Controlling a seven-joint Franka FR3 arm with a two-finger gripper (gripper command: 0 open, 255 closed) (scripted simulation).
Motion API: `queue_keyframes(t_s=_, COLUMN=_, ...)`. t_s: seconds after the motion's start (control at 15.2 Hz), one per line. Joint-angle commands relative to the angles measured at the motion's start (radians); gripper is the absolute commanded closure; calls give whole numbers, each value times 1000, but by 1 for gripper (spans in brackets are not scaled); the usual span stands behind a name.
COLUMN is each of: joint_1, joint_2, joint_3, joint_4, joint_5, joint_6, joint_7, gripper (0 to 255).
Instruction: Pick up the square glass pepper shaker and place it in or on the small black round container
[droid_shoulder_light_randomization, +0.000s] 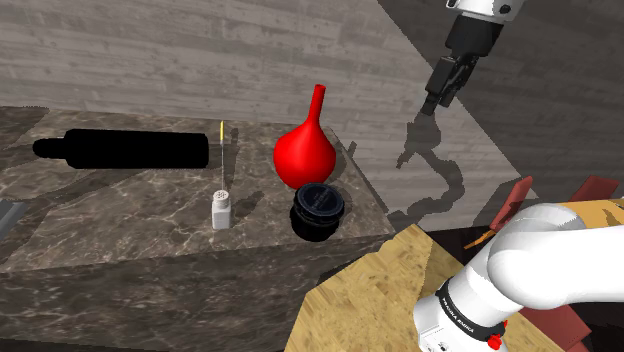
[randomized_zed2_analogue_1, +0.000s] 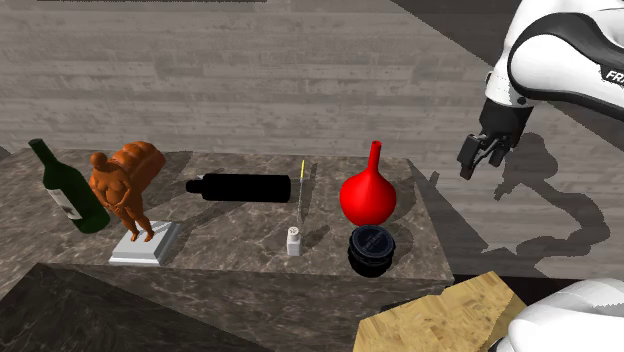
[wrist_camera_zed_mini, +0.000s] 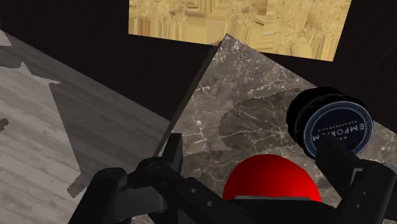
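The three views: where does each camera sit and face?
Shoulder view: beside the stand, looking down over the marble counter; arm and gripper show.
Second exterior view: before the counter, looking down at it; arm and open gripper at its right.
Wrist view: on the hand, looking past the fingers at the red vase.
Shared: both exterior views show the pepper shaker and black round container.

counter (droid_shoulder_light_randomization: 120, 210): veined polished stone | red vase (droid_shoulder_light_randomization: 303, 155): smooth, glossy | black round container (droid_shoulder_light_randomization: 318, 210): smooth | wall (droid_shoulder_light_randomization: 200, 50): grey wood planks
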Motion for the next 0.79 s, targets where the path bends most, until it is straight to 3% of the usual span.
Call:
queue_keyframes(t_s=0.0, joint_1=0, joint_2=0, joint_3=0, joint_4=0, joint_5=0, joint_6=0, joint_7=0, gripper=0)
queue_keyframes(t_s=0.73, joint_1=57, joint_2=143, joint_3=217, joint_4=-77, joint_5=130, joint_6=245, joint_7=234, gripper=0)
